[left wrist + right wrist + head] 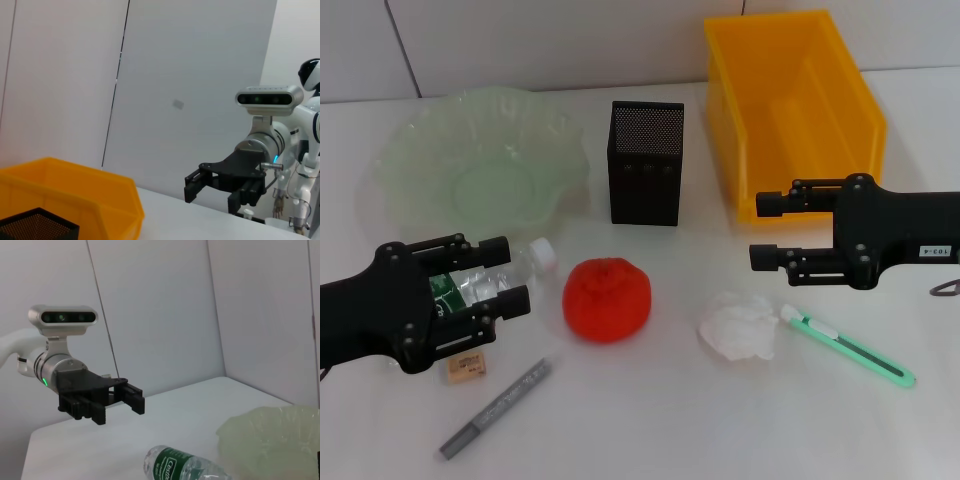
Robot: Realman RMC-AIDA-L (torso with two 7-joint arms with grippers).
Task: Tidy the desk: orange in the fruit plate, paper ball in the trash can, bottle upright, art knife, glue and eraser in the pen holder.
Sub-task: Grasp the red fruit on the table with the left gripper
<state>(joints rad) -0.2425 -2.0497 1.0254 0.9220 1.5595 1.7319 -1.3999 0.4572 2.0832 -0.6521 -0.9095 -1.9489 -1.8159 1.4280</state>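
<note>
1. At the near edge of the tabletop (650, 420): a grey glue stick (496, 408) lying flat, an eraser (465, 369) just beside the left gripper (512, 275), print on both too small to read.
2. Left gripper: jaws open over a fallen bottle (510, 275), holding nothing. Bottle's green label starts "Cest"; rest hidden.
3. Mid-table: orange (607, 298), paper ball (740, 326), green art knife (850, 346) touching the ball.
4. Right gripper (762, 230): jaws open, empty, by the yellow bin (798, 105); arm tag illegible.
5. Far: pen holder (645, 162), fruit plate (480, 165); nothing seen in plate or bin.
</note>
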